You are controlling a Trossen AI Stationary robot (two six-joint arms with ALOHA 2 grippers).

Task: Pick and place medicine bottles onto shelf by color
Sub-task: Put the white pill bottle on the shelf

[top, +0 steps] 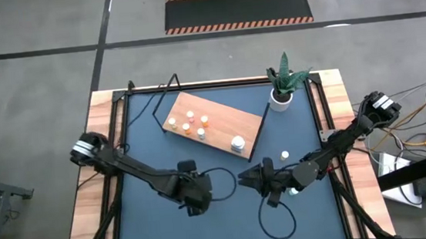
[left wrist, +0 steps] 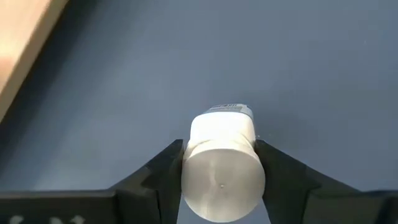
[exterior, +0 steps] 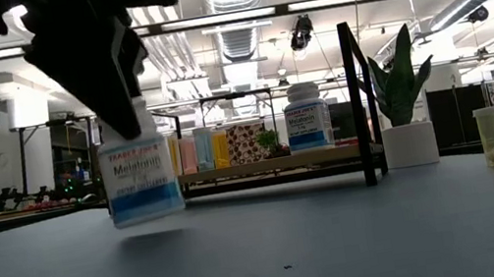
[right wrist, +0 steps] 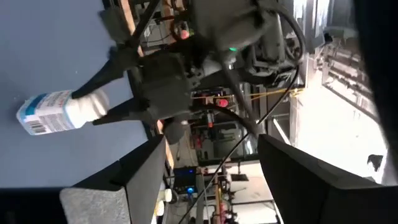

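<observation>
The left gripper pinches a white bottle by its cap, lifted near the shelf's front. The right gripper, spread and empty, waits beside. Next: set it down on the bench.

Shelf at the back of the bench, both grippers at its front

The light-brown wooden shelf lies at the dark blue bench's back, small bottles on it; the white pot with a green plant stands just right of it; the left gripper holds a big white labelled bottle front-left; the right gripper hangs front-right, facing it.
</observation>
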